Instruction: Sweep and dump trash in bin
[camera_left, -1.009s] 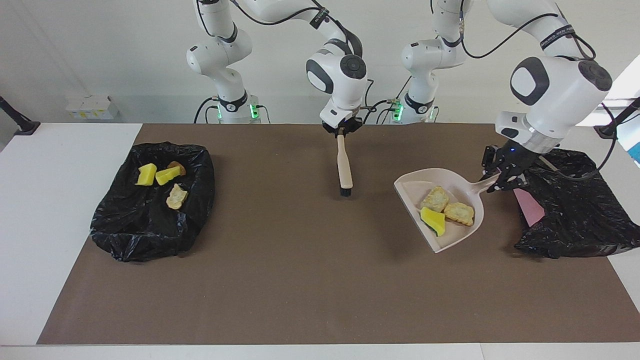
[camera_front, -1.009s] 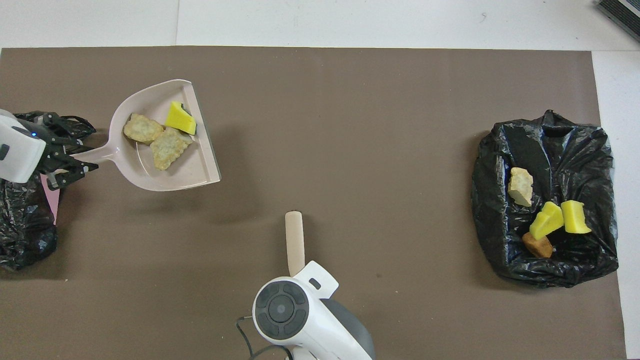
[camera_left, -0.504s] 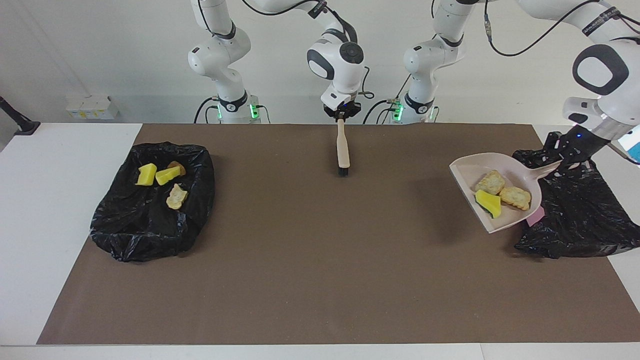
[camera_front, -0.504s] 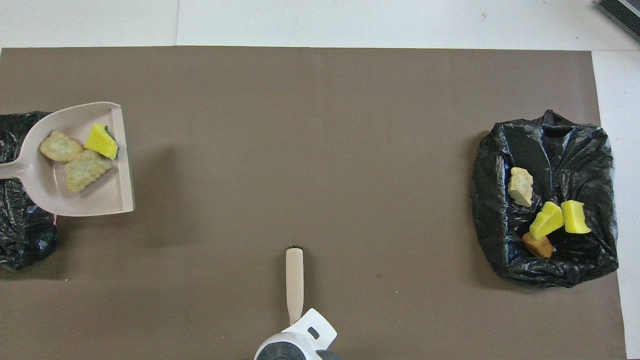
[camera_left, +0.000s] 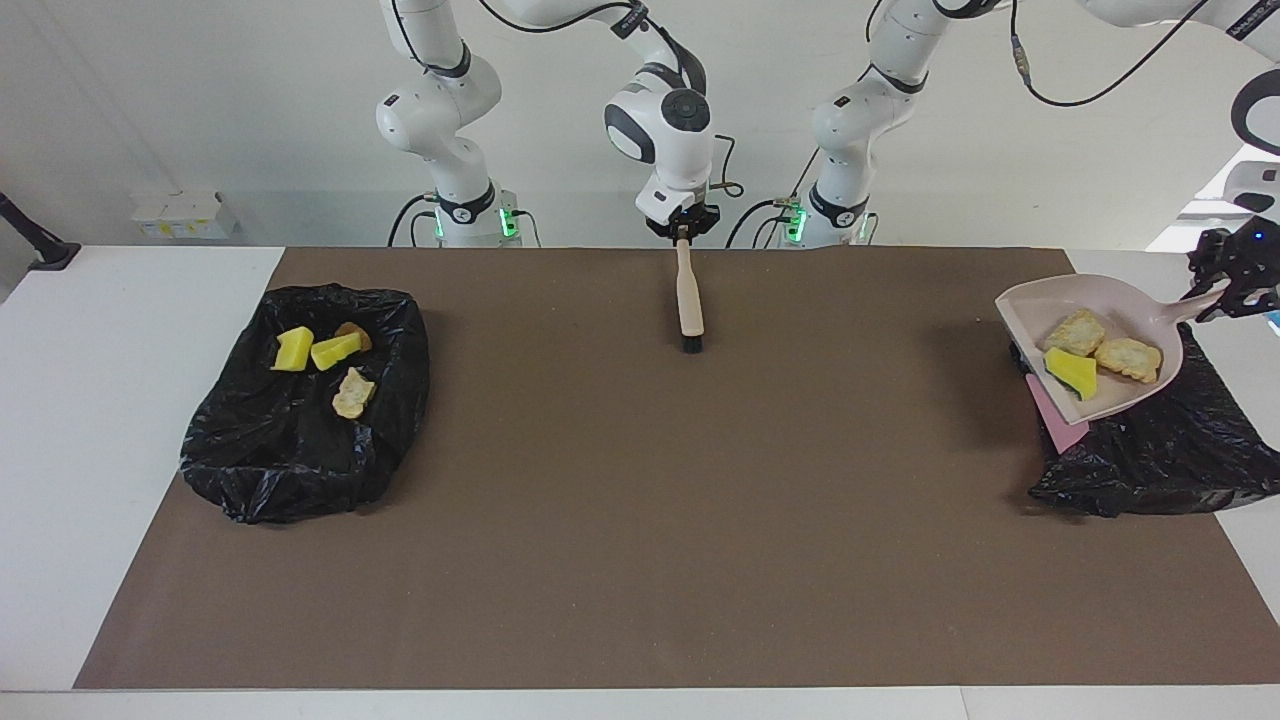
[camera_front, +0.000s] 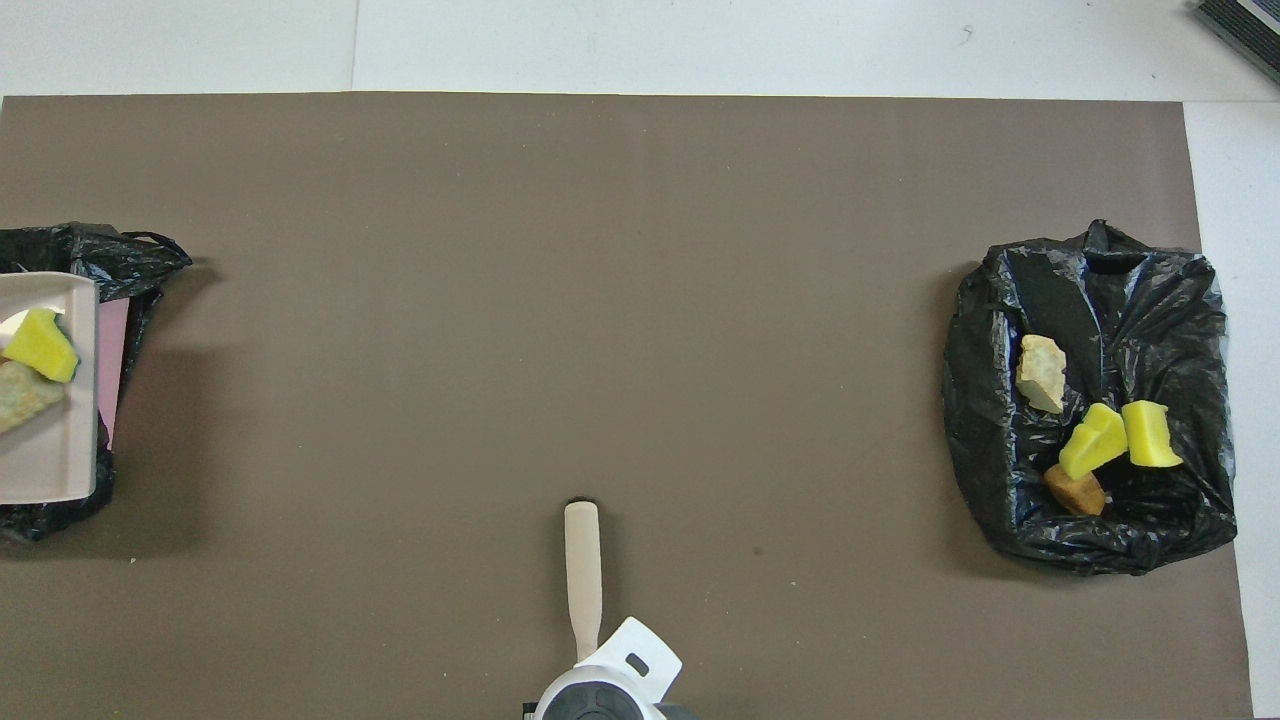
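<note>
Left gripper (camera_left: 1232, 285) raised at the left arm's end of the table (camera_left: 120, 420), clenched on the handle of a pale pink dustpan (camera_left: 1135, 310). Dustpan held in the air over a black bin bag (camera_left: 1160, 450) with a pink edge showing beneath the pan; pan tilted slightly, open lip toward the middle of the table. In the pan: one bright yellow sponge bit (camera_left: 1070, 371) near the lip and two pale beige chunks (camera_left: 1076, 332) side by side closer to the handle. From overhead, only the lip end of the pan visible at the edge of the view, with the yellow bit and part of one chunk.

Right gripper (camera_left: 682, 228) over the robots' edge of the brown mat (camera_left: 640, 520), near its middle, clamped shut on the top of a cream-handled brush (camera_left: 688, 300). Brush hanging with black bristles down, pointing away from the robots; cannot tell whether the bristles touch the mat.

At the right arm's end, a second black bin bag (camera_left: 300, 450) lying open on the mat, holding four scraps: two yellow sponge bits (camera_left: 294, 349) touching each other, a brown lump (camera_left: 352, 334) just beside them nearer the robots, and a beige chunk (camera_left: 352, 393) a little farther from the robots.
</note>
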